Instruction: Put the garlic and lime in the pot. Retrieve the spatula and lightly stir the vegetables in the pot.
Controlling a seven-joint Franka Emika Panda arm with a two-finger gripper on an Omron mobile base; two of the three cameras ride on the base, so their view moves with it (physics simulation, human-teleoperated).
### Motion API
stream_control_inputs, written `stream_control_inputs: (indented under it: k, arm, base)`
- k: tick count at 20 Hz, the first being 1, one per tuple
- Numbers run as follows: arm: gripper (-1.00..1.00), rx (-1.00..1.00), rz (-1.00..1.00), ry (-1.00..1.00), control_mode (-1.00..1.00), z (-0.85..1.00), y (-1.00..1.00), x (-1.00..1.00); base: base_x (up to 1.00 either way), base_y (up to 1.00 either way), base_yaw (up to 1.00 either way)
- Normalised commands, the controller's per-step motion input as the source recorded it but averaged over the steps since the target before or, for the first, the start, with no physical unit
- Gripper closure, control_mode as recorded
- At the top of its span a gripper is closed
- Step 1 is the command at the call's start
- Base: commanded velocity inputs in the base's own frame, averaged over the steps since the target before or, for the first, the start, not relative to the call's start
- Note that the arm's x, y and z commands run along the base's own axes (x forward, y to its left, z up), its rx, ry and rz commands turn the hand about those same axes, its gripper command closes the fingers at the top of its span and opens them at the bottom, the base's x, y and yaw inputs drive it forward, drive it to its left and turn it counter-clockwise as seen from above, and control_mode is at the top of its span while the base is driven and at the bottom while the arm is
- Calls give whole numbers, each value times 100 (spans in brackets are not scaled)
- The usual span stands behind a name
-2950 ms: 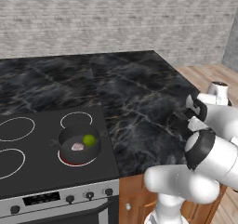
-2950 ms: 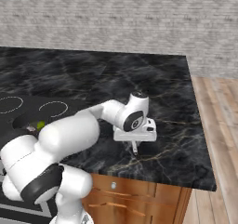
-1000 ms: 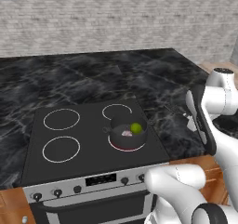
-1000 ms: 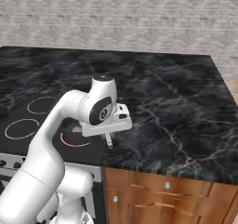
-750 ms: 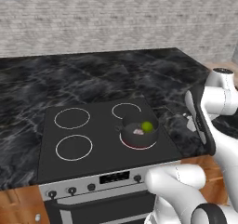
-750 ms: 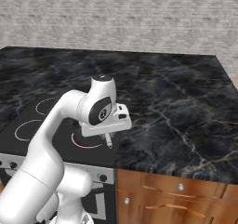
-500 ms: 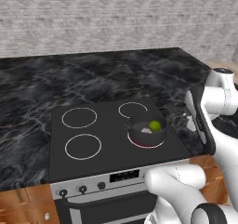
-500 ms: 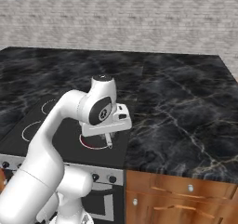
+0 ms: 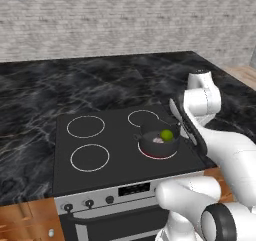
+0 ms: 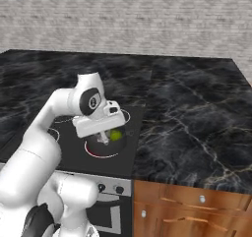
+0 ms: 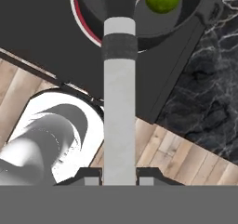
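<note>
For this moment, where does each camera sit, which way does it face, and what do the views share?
Left base view: behind the arm, left; faces the stove; arm at right.
Right base view: behind, right; faces the counter; arm at left, gripper over the pot.
Hand view: on the hand, looking along the spatula held in the shut gripper.
Shared: pot and lime.

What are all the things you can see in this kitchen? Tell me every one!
pot: one, dark grey, on the stove's front right burner
lime: one, yellow-green, inside the pot
garlic: one, pale pinkish-white, inside the pot beside the lime
spatula: one, grey handle with a dark band, held pointing into the pot
stove: one, black top with four burner rings, knobs along the front
counter: black marble, on both sides of the stove
gripper: one, dark fingertips, shut on the spatula handle
</note>
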Motion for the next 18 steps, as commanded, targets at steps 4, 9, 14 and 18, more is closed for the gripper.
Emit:
stream_control_inputs:
  k: [4,9,14,18]
  arm:
    - [100,-15,21,33,-100,11,24,60]
    - [100,-1,28,20,-100,0,-37,57]
    - [100,1,32,26,-100,-5,-13,1]
    - [100,0,21,3,-100,-49,0,0]
  base:
    - [0,0,0]
    - [0,0,0]
    - [0,0,0]
    - [0,0,0]
